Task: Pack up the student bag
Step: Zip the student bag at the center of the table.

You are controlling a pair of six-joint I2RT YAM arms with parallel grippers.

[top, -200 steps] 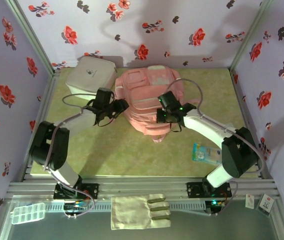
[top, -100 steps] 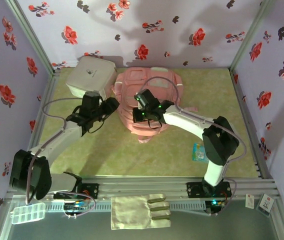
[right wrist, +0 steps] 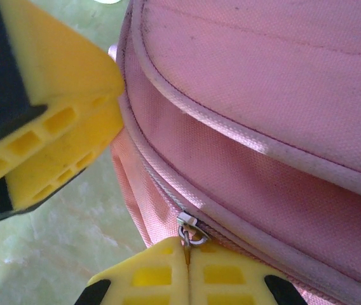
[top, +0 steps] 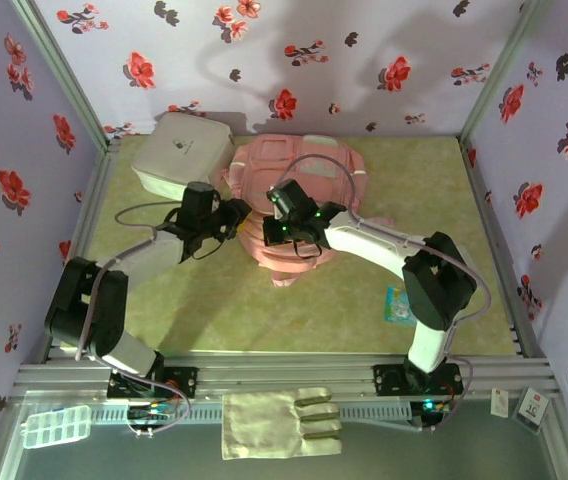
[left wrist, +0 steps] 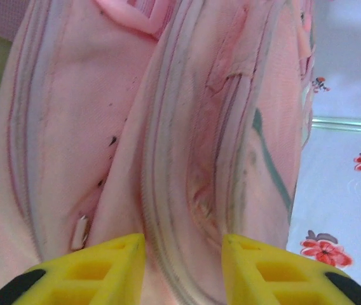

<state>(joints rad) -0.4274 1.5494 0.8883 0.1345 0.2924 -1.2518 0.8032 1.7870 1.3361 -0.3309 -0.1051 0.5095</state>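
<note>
Student bag [top: 264, 165]: pink, lying on the green table [top: 224, 300] toward its far side, directly ahead of both sets of jaws and touched by both.
Zip pull [right wrist: 192, 230]: a small metal ring on the bag's zip track, sitting right at the tips of the right jaws.
Right gripper [right wrist: 188, 267]: yellow fingers pressed together, clenched on the zip pull at the bag's near-left edge.
Left gripper [left wrist: 182, 254]: yellow fingers stand apart with a raised seam of the bag lying between them. Whether they pinch the fabric cannot be told.
Grippers to each other: in the right wrist view a yellow finger of the left gripper sits just beside the right jaws, to their left, against the bag's edge.
White box [top: 179, 150]: rounded-square, beyond the left jaws and to their left, just beside the bag's far-left corner.
Teal packet [top: 401, 305]: flat on the table, well behind the right jaws, near that arm's elbow.
Walls [top: 264, 50]: pale lilac with red flowers, beyond the bag from both jaws.
Cloth [top: 279, 425]: cream, folded, behind both jaws past the arm bases.
Clear organizer [top: 54, 425]: behind the left jaws, at the near-left corner.
</note>
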